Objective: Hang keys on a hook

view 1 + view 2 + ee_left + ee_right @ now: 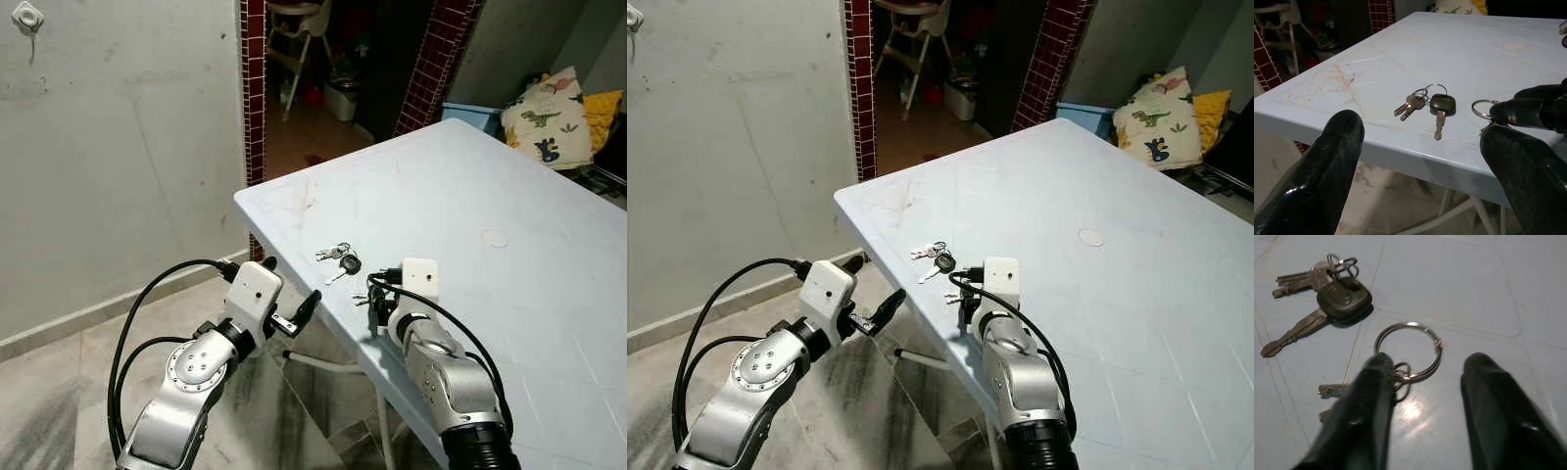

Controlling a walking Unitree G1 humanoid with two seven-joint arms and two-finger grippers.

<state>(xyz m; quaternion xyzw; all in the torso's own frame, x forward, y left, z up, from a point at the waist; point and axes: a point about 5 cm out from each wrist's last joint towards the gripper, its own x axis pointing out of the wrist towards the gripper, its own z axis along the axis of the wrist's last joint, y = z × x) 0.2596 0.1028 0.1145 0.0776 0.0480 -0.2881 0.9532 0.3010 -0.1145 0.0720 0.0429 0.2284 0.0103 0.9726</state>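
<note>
Table edge: the pale blue plastic table (pixel 509 294) ends in a rounded corner toward the grey wall (pixel 118 147); both key sets lie close to that near edge; broad bare top stretches away behind them.
Open room: tiled floor (pixel 59 392) lies below the edge; a doorway framed in dark red tiles (pixel 254 88) opens behind the corner.
Black-headed keys: a bunch with a black-headed key (pixel 1441 108) and two small brass keys lies flat near the corner, apart from both grippers.
Ringed keys: a large split ring (pixel 1409 351) with small keys lies just beside the bunch, touching one finger of the right gripper.
Right gripper: the right gripper (pixel 1422 396) is low over the table, fingers spread, straddling the ring; one finger covers part of its small keys.
Left gripper: the left gripper (pixel 1420 161) hangs off the table edge, fingers spread wide, pointing at the bunch.
Wall hook: a small white fitting (pixel 28 17) sits high on the wall; its form is hard to make out.
Cut off: a dinosaur-print cushion (pixel 545 118) and a blue bin (pixel 473 115) lie past the far side.
</note>
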